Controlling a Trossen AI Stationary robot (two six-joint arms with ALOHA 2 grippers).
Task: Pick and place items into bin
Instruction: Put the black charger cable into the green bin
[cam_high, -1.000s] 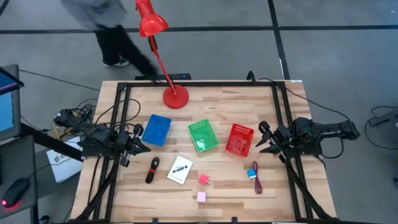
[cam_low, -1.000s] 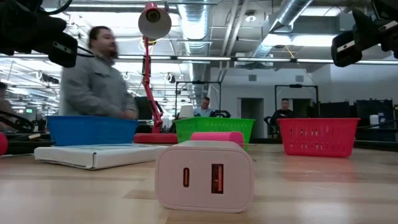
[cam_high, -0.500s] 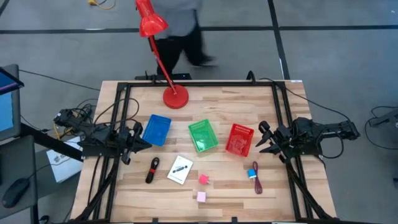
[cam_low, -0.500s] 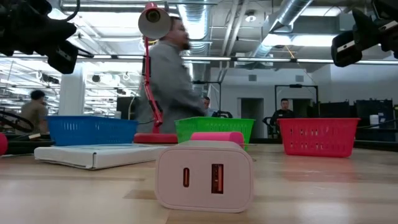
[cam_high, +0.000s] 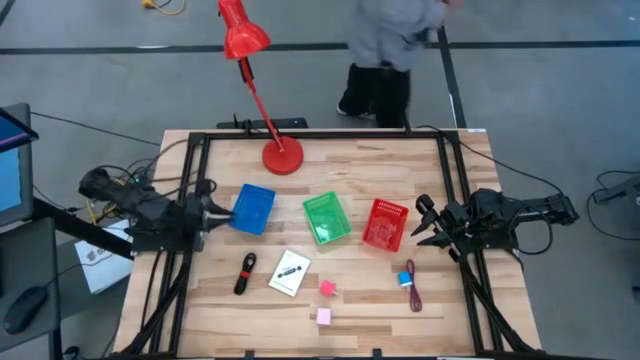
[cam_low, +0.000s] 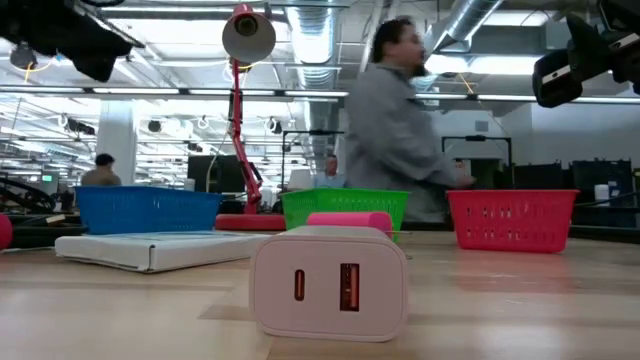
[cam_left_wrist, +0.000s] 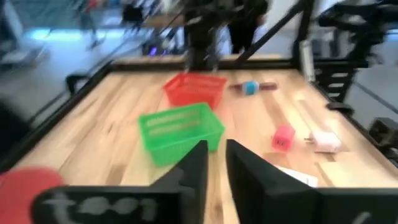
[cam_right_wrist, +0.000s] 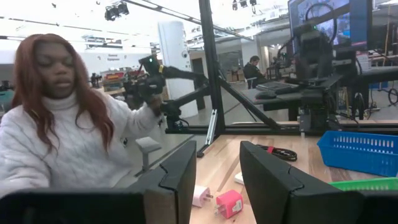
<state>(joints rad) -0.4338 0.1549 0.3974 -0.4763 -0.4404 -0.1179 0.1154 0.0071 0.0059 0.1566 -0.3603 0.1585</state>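
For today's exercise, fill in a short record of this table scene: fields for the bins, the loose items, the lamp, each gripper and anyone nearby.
bins: blue bin, green bin, red bin, in a row on the table
loose items: coiled black cable, white card, two pink cubes, small blue cube, dark red cable, all outside the bins
lamp: red desk lamp, at the far edge
left gripper: beside the blue bin, holding nothing, fingers slightly apart
right gripper: beside the red bin, open, empty
person: standing beyond the far edge
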